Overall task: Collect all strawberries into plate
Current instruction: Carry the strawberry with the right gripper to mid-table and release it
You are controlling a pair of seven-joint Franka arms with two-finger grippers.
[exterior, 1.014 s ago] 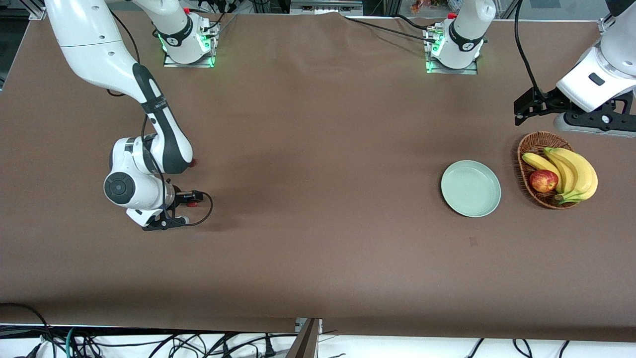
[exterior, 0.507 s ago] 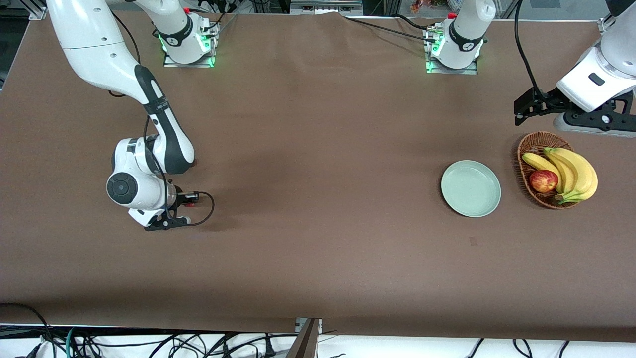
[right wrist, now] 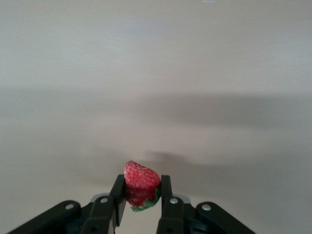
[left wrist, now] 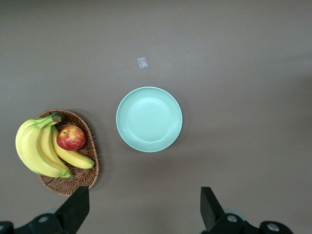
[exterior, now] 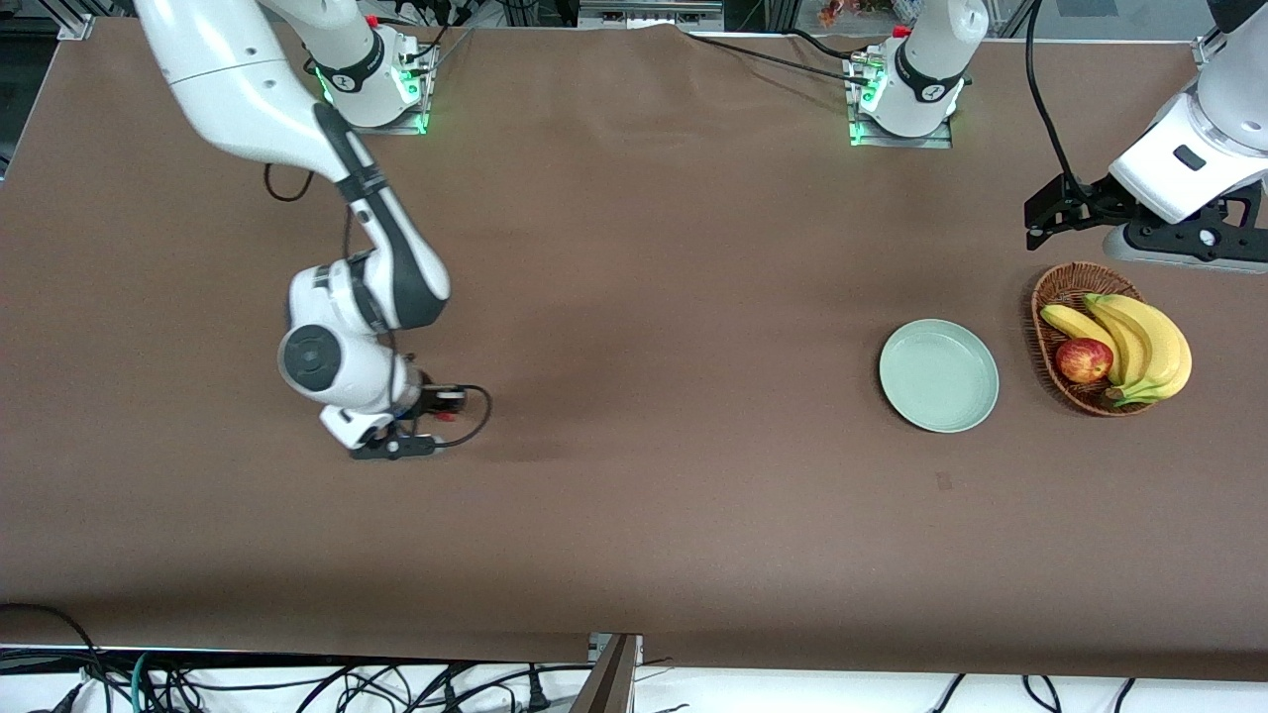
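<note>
My right gripper (exterior: 444, 406) is shut on one strawberry (right wrist: 141, 183), red with a green cap, and holds it just above the bare brown table toward the right arm's end. The fingers (right wrist: 166, 192) press it from both sides. No other strawberry shows. The pale mint-green plate (exterior: 938, 375) lies empty toward the left arm's end; it also shows in the left wrist view (left wrist: 149, 119). My left gripper (exterior: 1035, 213) is open and empty, and waits high over the table beside the basket.
A brown wicker basket (exterior: 1060, 287) with bananas (exterior: 1139, 342) and a red-yellow apple (exterior: 1083, 359) stands beside the plate at the left arm's end. A small scrap (exterior: 943, 481) lies on the table nearer to the front camera than the plate.
My right arm has moved toward the left arm's end of the table, carrying the strawberry. The left arm has not moved.
</note>
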